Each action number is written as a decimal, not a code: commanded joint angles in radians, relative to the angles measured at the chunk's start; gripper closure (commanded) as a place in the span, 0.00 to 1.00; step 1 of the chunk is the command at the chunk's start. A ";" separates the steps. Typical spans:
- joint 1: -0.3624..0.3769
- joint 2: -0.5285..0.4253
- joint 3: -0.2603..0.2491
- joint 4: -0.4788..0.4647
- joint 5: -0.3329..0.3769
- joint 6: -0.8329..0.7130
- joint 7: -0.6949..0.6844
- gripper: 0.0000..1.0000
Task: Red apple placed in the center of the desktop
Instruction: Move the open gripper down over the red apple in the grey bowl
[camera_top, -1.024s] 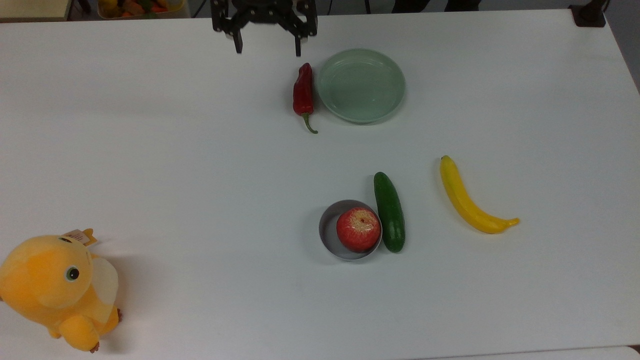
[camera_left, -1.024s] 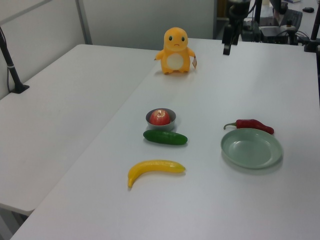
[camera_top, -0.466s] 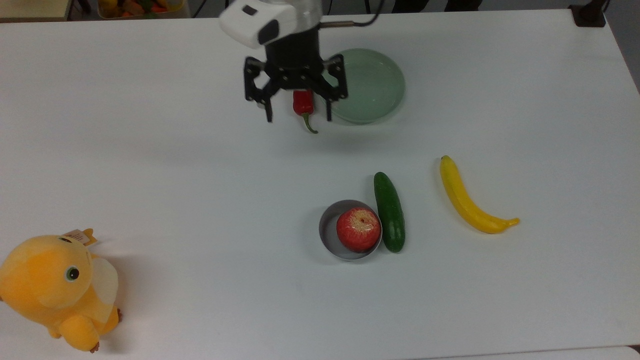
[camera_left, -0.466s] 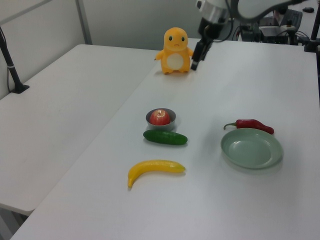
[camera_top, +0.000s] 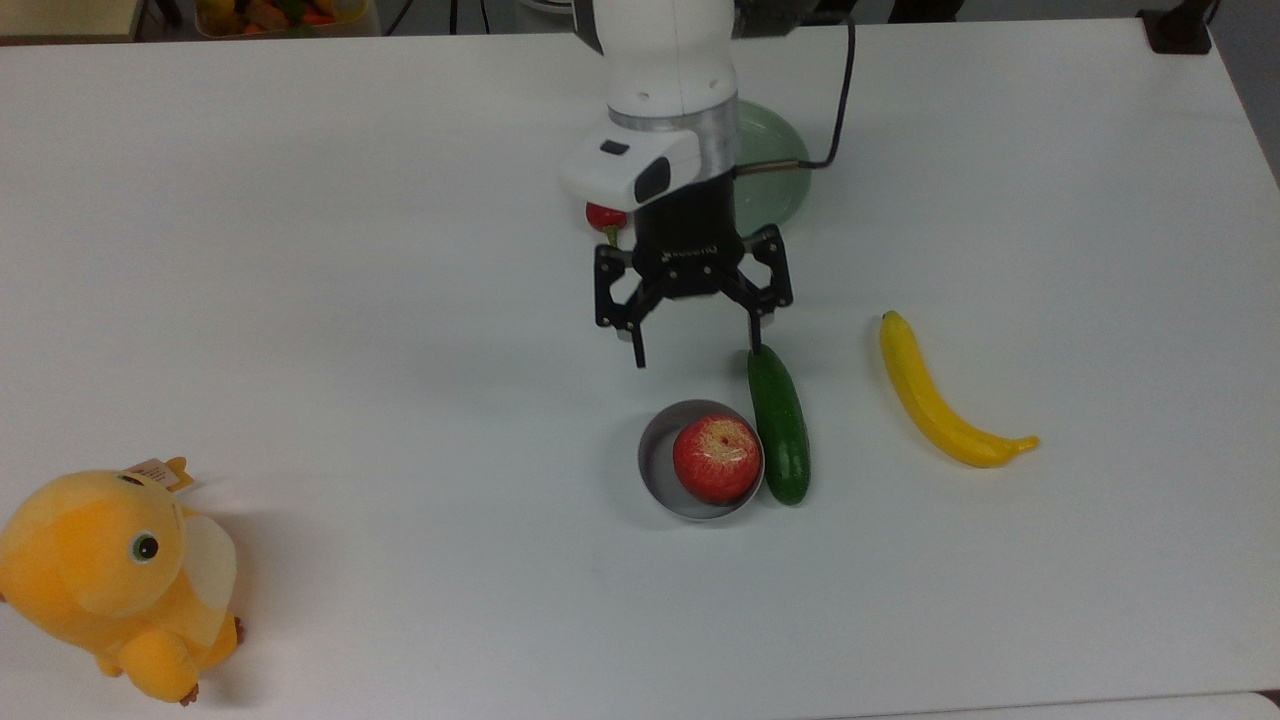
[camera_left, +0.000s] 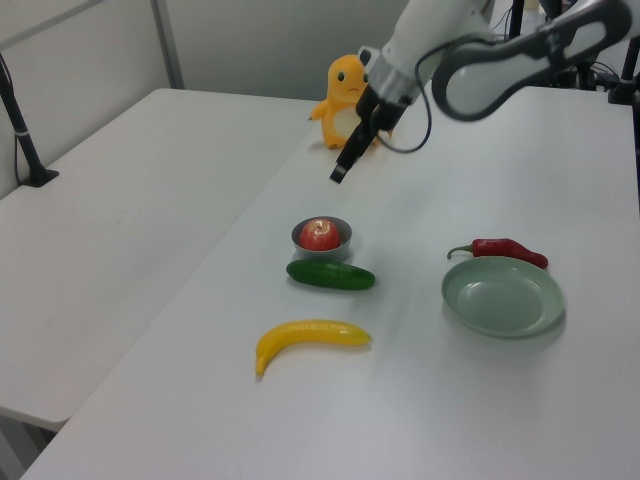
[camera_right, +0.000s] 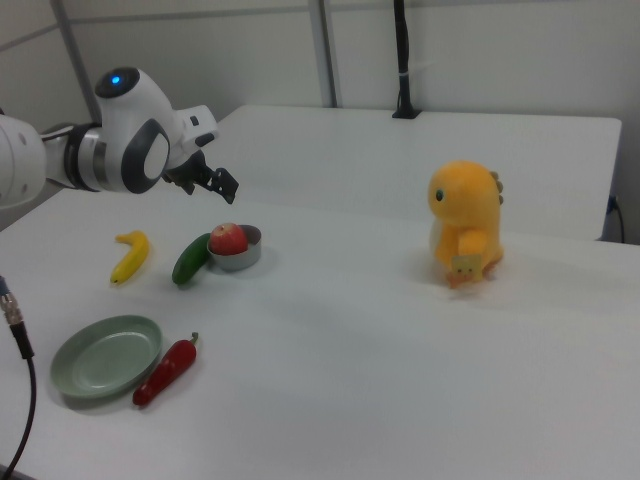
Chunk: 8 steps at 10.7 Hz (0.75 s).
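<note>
Red apple (camera_top: 717, 459) sits in small grey bowl (camera_top: 660, 465), cucumber (camera_top: 779, 425) touching; gripper (camera_top: 696, 331) above, fingers spread, empty; risk: fingertip clips bowl rim or cucumber

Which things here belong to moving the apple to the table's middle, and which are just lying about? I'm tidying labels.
Job:
red apple, in the grey bowl
desktop
gripper, open above it

Lying about:
cucumber
banana
green plate
red chili pepper
yellow plush toy
</note>
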 joint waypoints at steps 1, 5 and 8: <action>0.042 0.127 -0.006 0.116 -0.022 0.053 0.053 0.00; 0.056 0.247 -0.008 0.144 -0.101 0.204 0.116 0.00; 0.056 0.282 -0.015 0.147 -0.166 0.246 0.131 0.00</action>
